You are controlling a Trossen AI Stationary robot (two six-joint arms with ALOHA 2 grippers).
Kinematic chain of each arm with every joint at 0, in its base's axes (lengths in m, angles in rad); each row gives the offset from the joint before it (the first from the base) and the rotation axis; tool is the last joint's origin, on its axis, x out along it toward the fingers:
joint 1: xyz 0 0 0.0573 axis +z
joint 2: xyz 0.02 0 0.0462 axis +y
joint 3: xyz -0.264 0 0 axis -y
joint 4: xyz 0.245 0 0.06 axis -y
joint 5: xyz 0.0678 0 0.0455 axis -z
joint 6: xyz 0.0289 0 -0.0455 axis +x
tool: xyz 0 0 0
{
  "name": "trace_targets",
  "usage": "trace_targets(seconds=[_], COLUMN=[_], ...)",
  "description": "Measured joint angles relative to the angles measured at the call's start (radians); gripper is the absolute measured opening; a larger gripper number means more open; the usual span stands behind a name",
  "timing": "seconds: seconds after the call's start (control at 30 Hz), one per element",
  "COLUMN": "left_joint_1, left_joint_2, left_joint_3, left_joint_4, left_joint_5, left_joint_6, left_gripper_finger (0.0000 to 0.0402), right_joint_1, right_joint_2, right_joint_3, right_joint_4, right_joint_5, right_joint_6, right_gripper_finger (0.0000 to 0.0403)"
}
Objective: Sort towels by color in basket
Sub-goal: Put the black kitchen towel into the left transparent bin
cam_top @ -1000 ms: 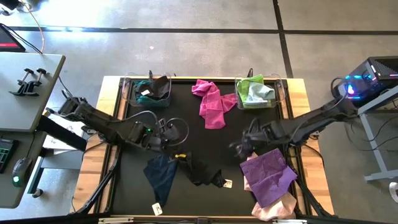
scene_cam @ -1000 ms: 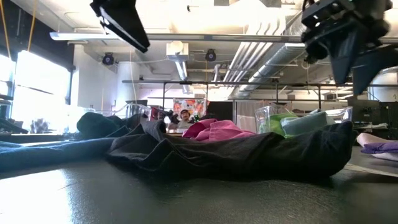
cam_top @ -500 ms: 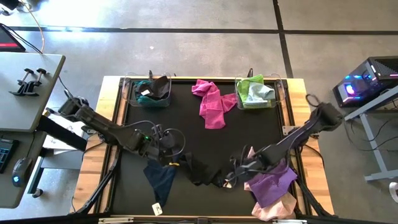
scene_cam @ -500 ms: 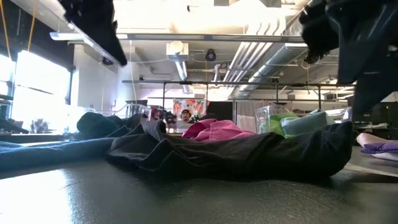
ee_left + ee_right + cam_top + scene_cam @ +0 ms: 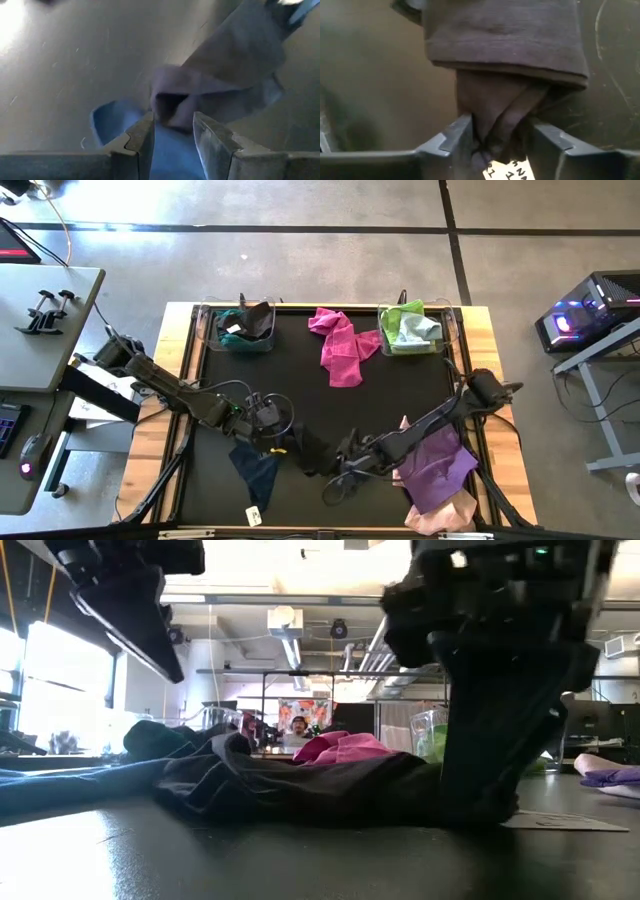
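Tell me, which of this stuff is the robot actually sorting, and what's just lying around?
Part of the job: black towel, navy towel, magenta towel, purple towel, two clear baskets.

Just lying about: clamps on the side table, computer tower.

**Towels spread over mat and two bins**

Black towel [image 5: 318,456] crumpled near front centre of the dark mat, one end bunched between dark fingers, white tag [image 5: 506,170] just beside the pinch. Navy towel [image 5: 254,467] lying flat just left of it, touching, tag [image 5: 252,515] trailing toward front edge. Magenta towel [image 5: 341,345] rumpled at back centre, between the bins. Teal towel [image 5: 232,332] and a dark one [image 5: 256,317] heaped in back-left bin. Lime towel [image 5: 399,314] and mint towel [image 5: 417,330] piled in back-right bin. Purple towel [image 5: 437,463] spread at front right, overlapping pale pink towel [image 5: 444,513] at front edge.
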Motion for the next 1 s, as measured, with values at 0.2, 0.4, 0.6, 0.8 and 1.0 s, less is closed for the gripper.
trace_targets(seconds=[0.2, 0.4, 0.6, 0.8, 1.0], left_joint_1=[0.000, 0.000, 0.013, 0.048, 0.093], left_joint_2=[0.000, 0.000, 0.000, 0.003, 0.023], left_joint_3=[0.000, 0.000, 0.000, 0.000, 0.000], left_joint_4=[0.171, 0.438, 0.605, 0.699, 0.716], left_joint_5=[0.000, -0.031, -0.055, -0.036, -0.017], left_joint_6=[0.142, 0.372, 0.608, 0.647, 0.600], left_gripper_finger=[0.0121, 0.0121, 0.0145, 0.0205, 0.0251], right_joint_1=[-0.019, -0.044, -0.052, -0.053, -0.069], right_joint_2=[0.024, -0.081, -0.223, -0.318, -0.339], right_joint_3=[0.127, 0.240, 0.287, 0.291, 0.291], right_joint_4=[-0.199, -0.323, -0.287, -0.202, -0.076], right_joint_5=[0.032, 0.170, 0.234, 0.295, 0.325], right_joint_6=[-0.055, -0.131, -0.225, -0.295, -0.368], right_gripper_finger=[0.0020, 0.0025, 0.0010, 0.0010, 0.0009])
